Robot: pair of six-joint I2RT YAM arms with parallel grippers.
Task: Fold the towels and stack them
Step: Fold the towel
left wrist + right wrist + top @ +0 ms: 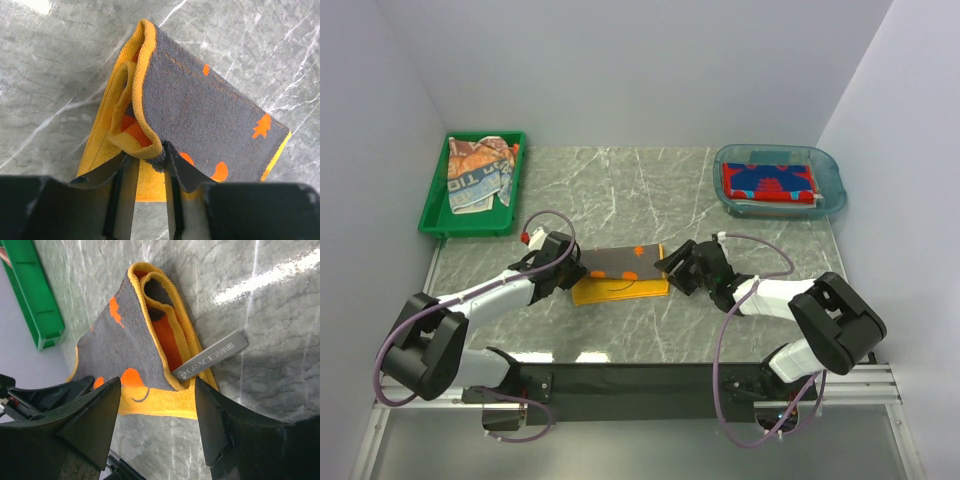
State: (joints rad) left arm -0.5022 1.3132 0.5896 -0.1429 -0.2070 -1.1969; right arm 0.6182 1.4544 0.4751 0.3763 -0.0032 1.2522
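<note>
An orange-grey towel [625, 262] lies folded at the middle of the table, grey side up over a yellow layer. My left gripper [578, 272] is at its left end. In the left wrist view the towel [210, 110] has its rolled yellow and grey corner bunched between the fingertips of the left gripper [149, 159], touching both. My right gripper [670, 268] is at the right end. In the right wrist view it [157, 382] stands wide open just short of the towel [120, 345], and a grey label [210, 356] sticks out beside it.
A green tray [432, 215] at the back left holds crumpled towels [475, 172]. At the back right a clear blue tub [832, 190] holds a folded red towel with blue marks [768, 182]. White walls close in both sides.
</note>
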